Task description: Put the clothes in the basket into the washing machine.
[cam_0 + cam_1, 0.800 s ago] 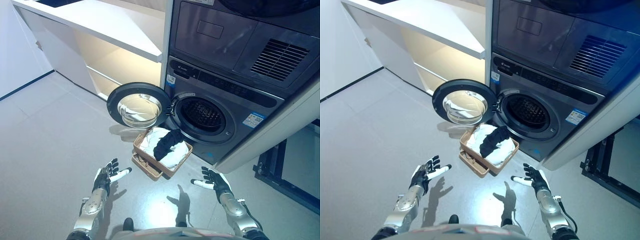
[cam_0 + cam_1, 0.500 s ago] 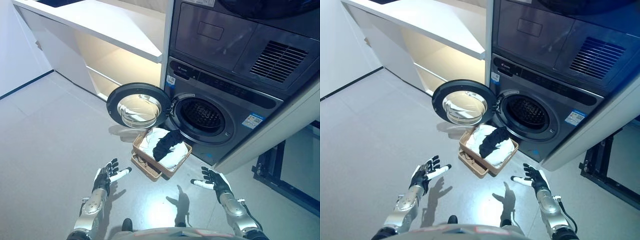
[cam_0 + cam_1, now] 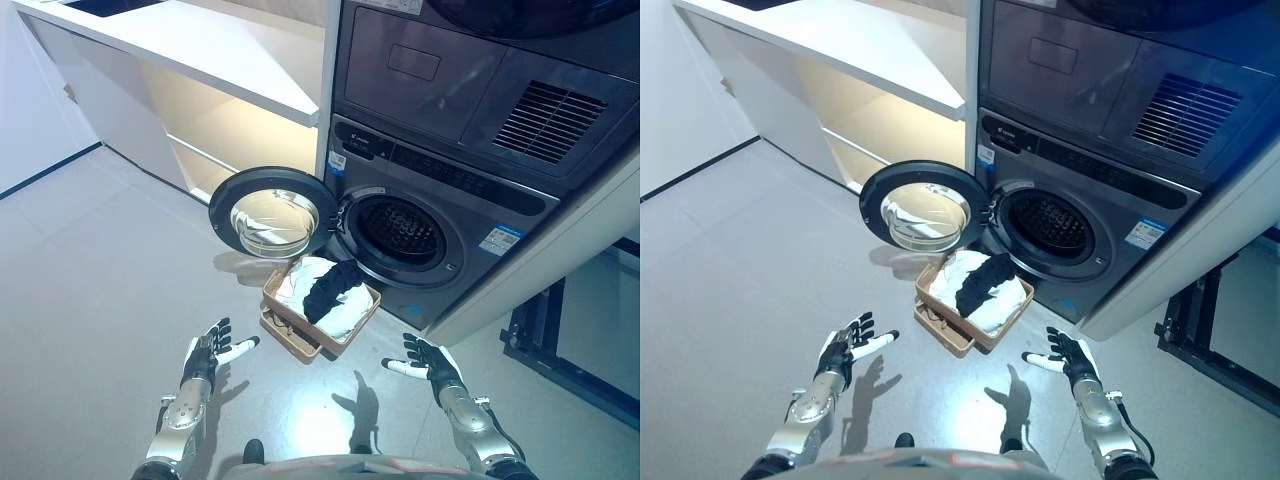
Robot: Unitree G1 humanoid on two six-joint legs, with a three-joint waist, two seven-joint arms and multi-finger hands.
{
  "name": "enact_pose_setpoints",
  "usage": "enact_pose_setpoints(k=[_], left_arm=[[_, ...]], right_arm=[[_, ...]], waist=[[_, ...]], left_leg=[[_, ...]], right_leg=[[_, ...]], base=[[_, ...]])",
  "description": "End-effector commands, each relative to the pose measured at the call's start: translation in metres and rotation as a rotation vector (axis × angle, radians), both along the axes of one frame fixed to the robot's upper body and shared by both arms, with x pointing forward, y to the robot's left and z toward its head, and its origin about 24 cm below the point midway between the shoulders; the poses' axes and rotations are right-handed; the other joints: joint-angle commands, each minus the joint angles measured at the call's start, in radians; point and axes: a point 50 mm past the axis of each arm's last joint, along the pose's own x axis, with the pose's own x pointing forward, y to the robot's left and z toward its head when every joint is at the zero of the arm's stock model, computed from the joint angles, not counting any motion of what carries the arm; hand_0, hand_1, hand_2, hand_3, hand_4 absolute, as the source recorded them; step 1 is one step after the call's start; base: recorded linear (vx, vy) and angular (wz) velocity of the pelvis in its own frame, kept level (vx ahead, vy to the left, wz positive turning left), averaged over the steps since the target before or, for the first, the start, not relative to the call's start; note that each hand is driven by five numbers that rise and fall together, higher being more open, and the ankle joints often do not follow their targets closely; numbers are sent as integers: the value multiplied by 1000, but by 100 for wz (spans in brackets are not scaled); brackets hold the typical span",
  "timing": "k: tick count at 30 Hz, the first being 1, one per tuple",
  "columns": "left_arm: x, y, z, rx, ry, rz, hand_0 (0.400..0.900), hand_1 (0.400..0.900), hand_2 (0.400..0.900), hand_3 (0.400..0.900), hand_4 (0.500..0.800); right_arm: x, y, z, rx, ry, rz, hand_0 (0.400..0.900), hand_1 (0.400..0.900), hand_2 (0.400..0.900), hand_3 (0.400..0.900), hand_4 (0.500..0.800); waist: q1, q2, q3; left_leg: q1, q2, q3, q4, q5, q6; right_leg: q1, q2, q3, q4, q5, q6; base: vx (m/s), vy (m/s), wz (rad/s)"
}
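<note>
A basket of clothes sits on the floor right in front of the open washing machine.

The tan basket point(image 3: 321, 321) is a box shape with low walls, and it holds white clothes point(image 3: 300, 283) with a black piece point(image 3: 333, 289) draped across the top. It rests on the smooth grey floor point(image 3: 90, 270), just below the round mouth of the dark grey washing machine point(image 3: 420, 235). The round door point(image 3: 272, 212) with its glass middle swings out to the left, above the basket's far corner. A small blue and white label point(image 3: 497, 240) is stuck on the machine's front, too small to read. A white counter point(image 3: 190, 50) stands to the left. The left hand point(image 3: 205, 352) and the right hand point(image 3: 428, 362) float well above the floor, fingers spread wide, holding nothing, with bare floor between them and the basket.
</note>
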Motion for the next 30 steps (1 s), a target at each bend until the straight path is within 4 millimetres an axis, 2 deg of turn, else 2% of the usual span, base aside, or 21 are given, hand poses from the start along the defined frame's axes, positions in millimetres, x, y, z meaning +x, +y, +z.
enact_pose_setpoints(k=[1,7,8,9,10,11,12,13,14,16,18,21,23,25,27,30], left_arm=[[32,15,26,70,-149,9,900,900,900,900,800],[28,19,25,52,-144,20,900,900,900,900,800],[26,19,25,48,-145,15,900,900,900,900,800],[26,19,27,46,-151,5,900,900,900,900,800],[26,19,27,46,-151,5,900,900,900,900,800],[28,18,29,39,-164,-10,900,900,900,900,800],[26,17,28,34,-158,-13,900,900,900,900,800],[26,17,28,34,-158,-13,900,900,900,900,800],[24,19,27,41,-144,-17,900,900,900,900,800],[22,20,25,49,-132,-16,900,900,900,900,800],[20,24,25,50,-128,-6,900,900,900,900,800],[21,33,27,49,-139,37,900,900,900,900,800],[21,37,26,47,-142,75,900,900,900,900,800],[22,38,25,41,-143,102,900,900,900,900,800],[24,36,26,38,-151,112,900,900,900,900,800],[36,31,31,32,-178,107,900,900,900,900,800]], right_arm=[[38,-9,31,-64,-176,40,900,900,900,900,800],[38,-10,31,-53,-168,58,900,900,900,900,800],[38,-10,32,-47,-168,57,900,900,900,900,800],[39,-10,33,-36,-175,58,900,900,900,900,800],[39,-10,33,-36,-175,58,900,900,900,900,800],[41,-11,36,-31,-186,64,900,900,900,900,800],[40,-9,36,-22,-185,71,900,900,900,900,800],[40,-9,36,-21,-185,71,900,900,900,900,800],[39,-4,34,-7,-181,80,900,900,900,900,800],[38,0,32,24,-175,68,900,900,900,900,800],[37,3,30,27,-163,90,900,900,900,900,800],[45,3,36,16,-183,101,900,900,900,900,800],[53,6,40,13,-203,110,900,900,900,900,800],[60,9,44,4,-219,126,900,900,900,900,800],[65,10,47,-1,-233,130,900,900,900,900,800],[74,8,53,-14,-250,121,900,900,900,900,800]], waist=[[11,10,-36],[7,11,-17],[8,9,-16],[9,5,-7],[10,4,-8],[9,11,20],[4,19,33],[6,18,32],[1,31,57],[1,42,71],[-2,42,69],[-8,26,78],[-6,14,89],[-7,5,95],[-9,-7,99],[-12,-21,101]], left_leg=[[40,31,43,24,-95,-2],[29,-6,47,63,-123,31],[26,-22,47,82,-138,39],[8,-59,44,154,-174,54],[4,-60,45,160,-178,55],[-20,-106,28,229,-204,84],[-17,-123,31,232,-209,100],[-19,-125,34,233,-209,101],[12,-144,39,220,-210,123],[37,-148,47,212,-216,132],[57,-157,59,209,-235,134],[72,-161,72,221,-267,116],[83,-158,79,239,-292,108],[97,-147,86,253,-316,97],[115,-134,81,254,-336,85],[137,-103,53,261,-365,63]], right_leg=[[-95,-56,-8,73,97,57],[-135,-97,26,150,93,76],[-135,-110,32,163,98,81],[-143,-137,50,211,103,86],[-146,-138,51,214,102,87],[-200,-170,92,331,148,79],[-242,-188,112,407,186,69],[-247,-189,116,412,184,70],[-289,-207,126,494,227,39],[-326,-219,105,532,225,30],[-332,-247,71,474,240,43],[-339,-258,47,248,286,83],[-355,-268,24,146,335,109],[-374,-260,-3,84,361,125],[-387,-248,3,59,378,135],[-405,-235,53,90,385,135]], base=[[10,107,-5],[-3,128,-8],[18,172,-7],[16,174,-7],[-41,282,-8],[-77,295,0],[-77,295,-2],[-28,335,-7],[4,294,-17],[54,266,-24],[129,77,-18],[168,-77,-15],[172,-98,-23],[206,-106,-14],[227,-146,11],[242,-218,47]])
